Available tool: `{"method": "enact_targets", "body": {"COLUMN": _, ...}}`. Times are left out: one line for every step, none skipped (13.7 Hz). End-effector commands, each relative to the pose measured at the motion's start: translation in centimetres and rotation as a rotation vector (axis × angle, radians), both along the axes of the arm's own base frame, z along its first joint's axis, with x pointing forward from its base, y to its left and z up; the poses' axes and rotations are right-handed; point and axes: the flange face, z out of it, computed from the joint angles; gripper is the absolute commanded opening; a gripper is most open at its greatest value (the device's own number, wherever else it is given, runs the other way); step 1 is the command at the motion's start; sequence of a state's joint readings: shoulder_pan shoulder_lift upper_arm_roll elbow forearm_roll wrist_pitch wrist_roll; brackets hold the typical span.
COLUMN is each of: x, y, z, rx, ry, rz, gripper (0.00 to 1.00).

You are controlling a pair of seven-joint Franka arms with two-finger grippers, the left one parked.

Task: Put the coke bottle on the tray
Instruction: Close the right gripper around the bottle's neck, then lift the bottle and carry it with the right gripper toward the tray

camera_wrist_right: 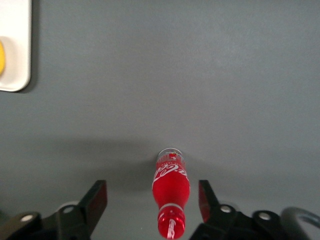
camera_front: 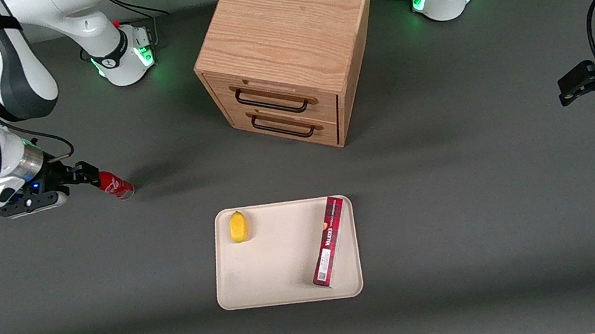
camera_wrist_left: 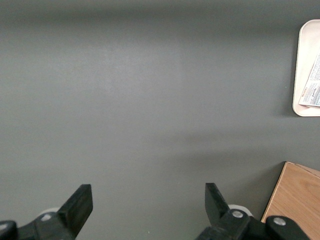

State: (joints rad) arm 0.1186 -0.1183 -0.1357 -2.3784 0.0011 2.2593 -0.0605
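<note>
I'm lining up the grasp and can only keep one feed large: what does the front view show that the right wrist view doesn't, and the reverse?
Only the front view shows the wooden drawer cabinet, the dark-red box on the tray, and the whole tray.

Only the right wrist view shows the open gap between each finger and the coke bottle, and its white script logo.

Both show the coke bottle standing on the table with the gripper open around it, the tray, off which the bottle stands, and the lemon on it.

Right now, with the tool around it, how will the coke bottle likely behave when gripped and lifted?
The coke bottle looks rigid and small, so probably light. Its smooth round body may slip or roll between the open tool fingers. Slim, so likely tippy on the table.
</note>
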Motion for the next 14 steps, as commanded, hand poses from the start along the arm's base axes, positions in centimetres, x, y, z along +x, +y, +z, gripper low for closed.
{"method": "enact_targets", "body": {"x": -2.9, "y": -0.3, "z": -1.9, "rx": 0.021, "ry": -0.019, "rz": 0.018, "gripper": 0.81}}
{"method": "enact_targets", "body": {"x": -3.5, "y": -0.5, "z": -2.5, "rx": 0.022, "ry": -0.018, "rz": 0.030, "gripper": 0.80}}
{"method": "enact_targets", "body": {"x": -4.1, "y": -0.7, "z": -2.9, "rx": 0.023, "ry": -0.012, "rz": 0.032, "gripper": 0.73}}
{"method": "enact_targets", "body": {"x": -4.5, "y": -0.8, "z": -3.3, "rx": 0.025, "ry": -0.006, "rz": 0.031, "gripper": 0.67}}
{"method": "enact_targets", "body": {"x": -4.7, "y": -1.0, "z": -3.3, "rx": 0.026, "ry": -0.004, "rz": 0.030, "gripper": 0.58}}
{"method": "enact_targets", "body": {"x": -5.0, "y": -1.4, "z": -3.2, "rx": 0.027, "ry": -0.002, "rz": 0.036, "gripper": 0.47}}
{"method": "enact_targets", "body": {"x": -5.2, "y": -2.0, "z": -3.2, "rx": 0.031, "ry": 0.006, "rz": 0.031, "gripper": 0.37}}
{"method": "enact_targets", "body": {"x": -5.5, "y": -2.5, "z": -3.3, "rx": 0.035, "ry": 0.027, "rz": 0.022, "gripper": 0.26}}
{"method": "enact_targets", "body": {"x": -5.6, "y": -2.7, "z": -3.3, "rx": 0.038, "ry": 0.036, "rz": 0.018, "gripper": 0.09}}
{"method": "enact_targets", "body": {"x": -5.5, "y": -2.6, "z": -3.3, "rx": 0.038, "ry": 0.034, "rz": 0.024, "gripper": 0.00}}
{"method": "enact_targets", "body": {"x": -5.2, "y": -2.3, "z": -3.3, "rx": 0.038, "ry": 0.034, "rz": 0.028, "gripper": 0.00}}
{"method": "enact_targets", "body": {"x": -4.3, "y": -2.0, "z": -2.6, "rx": 0.036, "ry": 0.018, "rz": 0.024, "gripper": 0.00}}
{"method": "enact_targets", "body": {"x": -2.6, "y": -1.4, "z": -1.5, "rx": 0.030, "ry": -0.005, "rz": 0.029, "gripper": 0.00}}
{"method": "enact_targets", "body": {"x": -0.3, "y": 0.4, "z": 0.0, "rx": 0.030, "ry": -0.012, "rz": 0.030, "gripper": 0.00}}
